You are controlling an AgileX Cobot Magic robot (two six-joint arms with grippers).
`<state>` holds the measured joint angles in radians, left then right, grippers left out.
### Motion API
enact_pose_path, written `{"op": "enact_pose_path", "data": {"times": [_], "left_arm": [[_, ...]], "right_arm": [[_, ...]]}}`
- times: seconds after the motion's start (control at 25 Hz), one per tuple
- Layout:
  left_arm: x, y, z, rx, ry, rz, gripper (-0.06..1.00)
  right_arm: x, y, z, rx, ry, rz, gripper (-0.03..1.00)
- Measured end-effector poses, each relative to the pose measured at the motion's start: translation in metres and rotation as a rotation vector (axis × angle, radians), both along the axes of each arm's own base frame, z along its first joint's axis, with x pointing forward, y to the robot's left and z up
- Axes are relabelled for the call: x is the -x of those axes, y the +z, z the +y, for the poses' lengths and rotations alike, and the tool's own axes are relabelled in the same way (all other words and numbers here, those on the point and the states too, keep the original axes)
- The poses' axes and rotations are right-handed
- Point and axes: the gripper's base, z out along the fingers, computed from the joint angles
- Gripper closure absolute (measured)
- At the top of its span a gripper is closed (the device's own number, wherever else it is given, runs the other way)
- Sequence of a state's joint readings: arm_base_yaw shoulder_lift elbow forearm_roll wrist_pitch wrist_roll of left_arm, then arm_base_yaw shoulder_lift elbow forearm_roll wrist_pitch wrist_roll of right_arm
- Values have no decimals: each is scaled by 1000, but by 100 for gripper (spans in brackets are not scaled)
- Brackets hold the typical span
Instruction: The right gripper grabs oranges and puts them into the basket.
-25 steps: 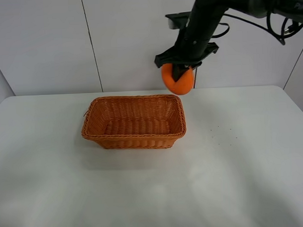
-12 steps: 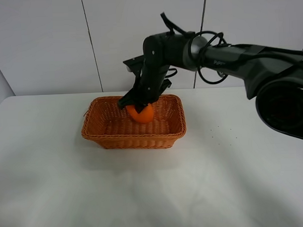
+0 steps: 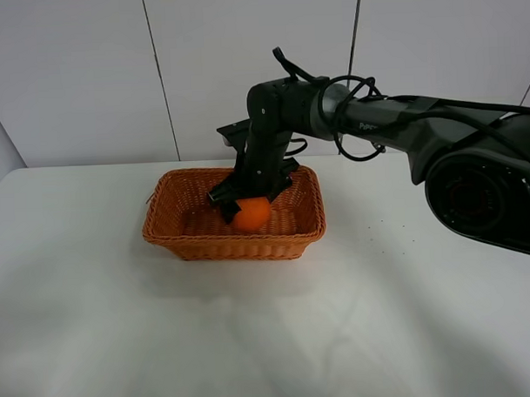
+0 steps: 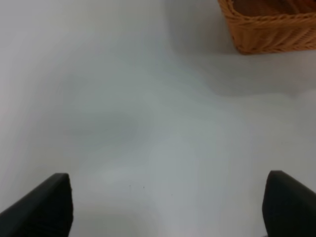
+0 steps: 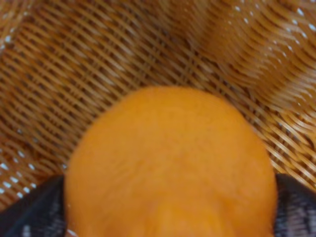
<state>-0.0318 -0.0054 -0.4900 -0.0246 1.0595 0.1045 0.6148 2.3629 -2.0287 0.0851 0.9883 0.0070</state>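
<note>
- The right gripper [image 3: 250,205] was positioned inside the basket [image 3: 233,246], lowered below the rim line and near the basket's centre.
- Its jaws had opened and released the orange [image 3: 252,216]. In the right wrist view they were seen at both flanks of the fruit.
- The orange was located within the basket walls, low over the woven floor. Whether contact with the floor had been made could not be determined.
- The left gripper [image 4: 165,210] was held well apart from the basket, over the white table [image 3: 252,338] beyond one basket corner. Its fingers were spread wide, with nothing between them.
- Progress was judged as late-stage: with the fruit inside the walls, the pick-up and the transfer to the basket were taken as complete.
- The remaining step was judged to be the withdrawal of the arm clear of the rim.
- No further orange was visible outside the basket, so no additional cycle was expected.
</note>
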Motion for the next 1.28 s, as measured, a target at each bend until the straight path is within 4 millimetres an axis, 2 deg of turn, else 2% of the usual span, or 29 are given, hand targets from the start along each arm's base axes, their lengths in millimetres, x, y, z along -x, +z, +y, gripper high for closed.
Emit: {"op": "enact_pose_path", "data": {"times": [0.16, 0.44, 0.6, 0.76, 1.0, 1.12, 1.28], "left_arm": [[0, 0, 0, 0, 0, 0, 6], [0, 0, 0, 0, 0, 0, 6], [0, 0, 0, 0, 0, 0, 6], [0, 0, 0, 0, 0, 0, 6], [0, 0, 0, 0, 0, 0, 6], [0, 0, 0, 0, 0, 0, 6], [0, 0, 0, 0, 0, 0, 6]], "right_arm": [[-3, 23, 2, -6, 13, -10, 28], [-10, 81, -1, -8, 10, -109, 28], [-21, 90, -19, -14, -42, -127, 28], [-48, 89, -66, -3, -147, -122, 28], [-88, 89, -172, 19, -364, -126, 28], [-98, 89, -221, 27, -460, -126, 28], [-102, 89, -271, 33, -558, -122, 28]]}}
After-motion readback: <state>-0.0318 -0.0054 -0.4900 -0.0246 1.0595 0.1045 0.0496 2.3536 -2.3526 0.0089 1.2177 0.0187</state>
